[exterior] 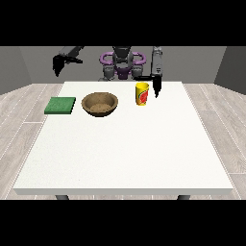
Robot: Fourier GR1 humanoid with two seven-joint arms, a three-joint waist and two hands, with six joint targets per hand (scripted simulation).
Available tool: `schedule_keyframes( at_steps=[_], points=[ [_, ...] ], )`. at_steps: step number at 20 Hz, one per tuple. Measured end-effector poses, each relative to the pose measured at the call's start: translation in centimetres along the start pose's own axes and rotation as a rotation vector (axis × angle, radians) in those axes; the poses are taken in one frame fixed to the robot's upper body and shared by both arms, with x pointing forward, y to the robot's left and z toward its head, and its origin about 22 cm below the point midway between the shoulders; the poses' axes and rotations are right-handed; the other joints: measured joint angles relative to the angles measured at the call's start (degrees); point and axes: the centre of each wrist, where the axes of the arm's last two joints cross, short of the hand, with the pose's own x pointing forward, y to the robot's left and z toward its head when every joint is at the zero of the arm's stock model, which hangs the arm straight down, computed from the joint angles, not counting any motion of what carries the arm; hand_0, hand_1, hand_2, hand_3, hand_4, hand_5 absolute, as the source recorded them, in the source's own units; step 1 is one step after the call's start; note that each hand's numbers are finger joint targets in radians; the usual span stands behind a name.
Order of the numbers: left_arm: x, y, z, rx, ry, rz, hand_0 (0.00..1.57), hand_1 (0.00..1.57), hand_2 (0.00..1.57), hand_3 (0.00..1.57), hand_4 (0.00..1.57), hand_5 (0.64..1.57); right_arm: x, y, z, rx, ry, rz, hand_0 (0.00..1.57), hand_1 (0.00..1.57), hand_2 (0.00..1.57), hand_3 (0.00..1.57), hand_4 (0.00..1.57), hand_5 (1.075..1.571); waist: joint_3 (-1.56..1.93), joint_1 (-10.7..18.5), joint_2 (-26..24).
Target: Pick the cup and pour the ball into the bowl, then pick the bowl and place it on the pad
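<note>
A yellow cup [141, 93] with a red mark stands upright on the white table [125, 144], right of centre at the far side. Whether a ball lies inside it is hidden. A brown bowl [100, 104] sits to the cup's left. A green pad [60, 105] lies flat near the table's left edge. The hand at the view's right [156, 87] hangs just right of the cup, fingers straight and pointing down, not holding it. The hand at the view's left [57, 65] is raised beyond the table's far left corner, fingers straight and hanging down, holding nothing.
The robot's torso [122, 62] stands behind the table's far edge. The near half of the table carries no objects. Wooden floor surrounds the table.
</note>
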Motion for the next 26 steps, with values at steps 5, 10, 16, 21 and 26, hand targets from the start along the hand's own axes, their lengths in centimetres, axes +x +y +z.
schedule_keyframes(
  at_steps=[5, 10, 16, 21, 26],
  points=[
    [-2.1, -0.6, -0.5, 0.020, -0.013, -0.019, 0.00, 0.00, 0.00, 0.00, 0.00, 1.520, -0.8, -0.1, 0.0, 0.020, -0.013, -0.006, 0.00, 0.00, 0.00, 0.00, 0.00, 1.571, 0.00, -0.80, 1.43],
    [-3.7, -1.1, -0.8, 0.016, -0.008, -0.028, 0.00, 0.00, 0.00, 0.00, 0.00, 1.521, -1.9, 0.5, -0.1, 0.018, -0.007, -0.012, 0.00, 0.00, 0.00, 0.00, 0.00, 1.571, 0.01, -0.79, 1.92],
    [-5.0, -1.4, -0.9, 0.025, -0.003, -0.035, 0.00, 0.00, 0.00, 0.00, 0.76, 1.320, -1.7, -0.2, -0.4, 0.028, -0.014, -0.007, 0.00, 0.00, 0.00, 0.00, 0.00, 1.571, 0.01, -1.30, 2.26],
    [-5.1, -1.5, -0.7, 0.029, -0.093, -0.209, 1.32, 1.32, 1.57, 1.57, 1.45, 1.245, -0.6, -1.7, -1.3, 0.032, -0.042, -0.002, 0.00, 0.00, 0.00, 0.00, 0.00, 1.570, 0.56, -2.73, 3.45],
    [-5.2, -1.1, -0.1, 0.065, -0.133, -0.321, 1.33, 1.33, 1.57, 1.57, 1.50, 1.245, 0.1, -1.9, -1.4, 0.044, -0.061, 0.006, 0.00, 0.00, 0.00, 0.00, 0.00, 1.570, 1.15, -4.31, 3.75]
  ],
)
